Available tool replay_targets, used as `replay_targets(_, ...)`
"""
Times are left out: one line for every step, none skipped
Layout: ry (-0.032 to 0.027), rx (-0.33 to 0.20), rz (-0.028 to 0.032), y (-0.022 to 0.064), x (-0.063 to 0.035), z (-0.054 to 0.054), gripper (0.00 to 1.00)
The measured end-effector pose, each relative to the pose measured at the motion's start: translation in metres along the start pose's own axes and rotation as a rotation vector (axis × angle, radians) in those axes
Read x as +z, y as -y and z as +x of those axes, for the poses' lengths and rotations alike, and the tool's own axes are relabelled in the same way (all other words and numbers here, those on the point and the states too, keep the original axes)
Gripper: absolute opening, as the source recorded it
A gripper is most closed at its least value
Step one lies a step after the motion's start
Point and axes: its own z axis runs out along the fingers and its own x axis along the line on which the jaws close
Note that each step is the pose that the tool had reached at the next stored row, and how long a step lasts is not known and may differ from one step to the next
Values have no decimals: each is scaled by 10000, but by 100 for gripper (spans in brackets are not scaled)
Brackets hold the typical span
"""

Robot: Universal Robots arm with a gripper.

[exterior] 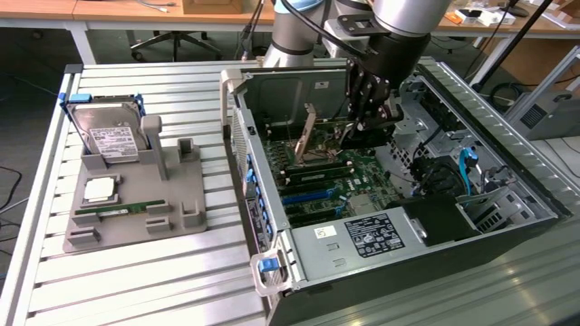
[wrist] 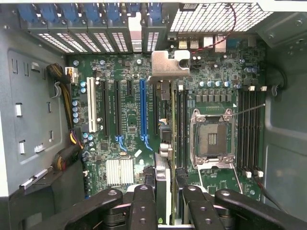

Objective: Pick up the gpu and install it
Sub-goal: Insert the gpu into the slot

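- One robot arm is reaching down into the open computer case [exterior: 507, 224], which is lying on its side on the slatted metal surface [exterior: 136, 285].
- Its end effector [exterior: 367, 125] is hanging inside the case above the motherboard [exterior: 363, 183], toward the end away from the rear panel.
- The fingers [wrist: 144, 201] are clamped on the gpu [exterior: 306, 136], gripping the card's upper edge while the card is standing on edge, upright, over the board.
- In the wrist view the gpu [wrist: 165, 143] is showing edge-on as a thin strip running away from the end effector [wrist: 165, 201], with its silver metal bracket [wrist: 170, 64] at the far end, close to the case's rear slot openings [wrist: 110, 40].
- The card is sitting between the blue expansion slot [wrist: 142, 112] and the empty processor socket [wrist: 211, 139]; whether its lower edge is seated in a slot I cannot tell.
- Beside the case, on the exterior view's left, a grey parts holder [exterior: 136, 204] is resting on the surface.
- That holder is carrying a silver hard drive [exterior: 109, 136] propped upright in a blue frame, a narrow green RAM stick [exterior: 118, 209] lying flat, and a square silver chip [exterior: 100, 190] between them.
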Motion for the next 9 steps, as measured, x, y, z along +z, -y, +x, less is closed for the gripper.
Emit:
replay_targets(0, 0, 0, -3, 0, 0, 27)
replay_targets(0, 0, 0, -5, 1, 1, 27)
replay_targets(0, 0, 0, -9, 1, 1, 27)
replay_targets(1, 0, 0, -11, 2, 1, 27)
replay_targets(0, 0, 0, -13, 2, 1, 27)
replay_targets(0, 0, 0, -17, 2, 2, 27)
replay_targets(1, 0, 0, -22, 3, 2, 27)
replay_targets(0, 0, 0, -25, 3, 2, 27)
replay_targets(0, 0, 0, -27, 4, 3, 27)
